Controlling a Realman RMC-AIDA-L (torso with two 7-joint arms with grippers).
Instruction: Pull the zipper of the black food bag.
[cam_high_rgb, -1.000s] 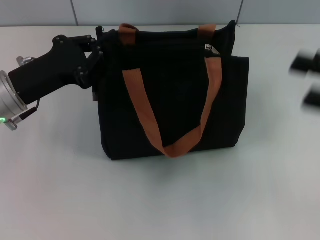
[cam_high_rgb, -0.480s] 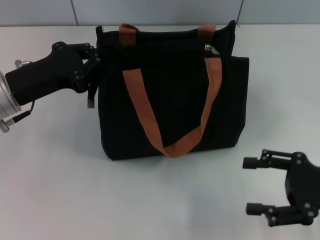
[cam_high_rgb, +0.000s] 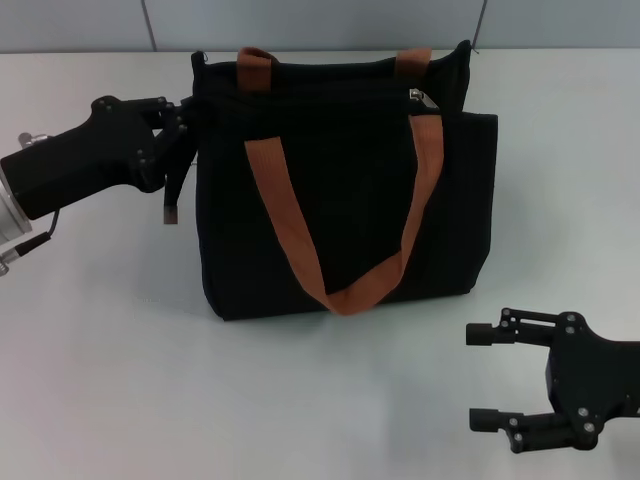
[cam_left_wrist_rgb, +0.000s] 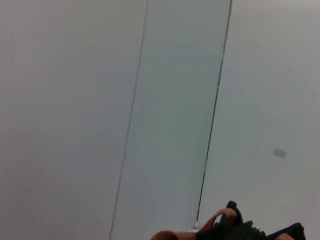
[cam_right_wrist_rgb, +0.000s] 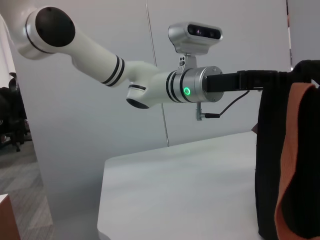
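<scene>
Now left hand (cam_high_rgb: 183, 120) at black food bag (cam_high_rgb: 340, 190) top-left edge.

Black food bag (cam_high_rgb: 340, 200) plain black fabric, rust-brown webbing handles (cam_high_rgb: 290, 230), silver zipper (cam_high_rgb: 417, 97) tab, black left gripper (cam_high_rgb: 180, 125), black right gripper (cam_high_rgb: 490, 375), white-grey table (cam_high_rgb: 120, 380), pale grey wall panels (cam_left_wrist_rgb: 170, 100).
</scene>
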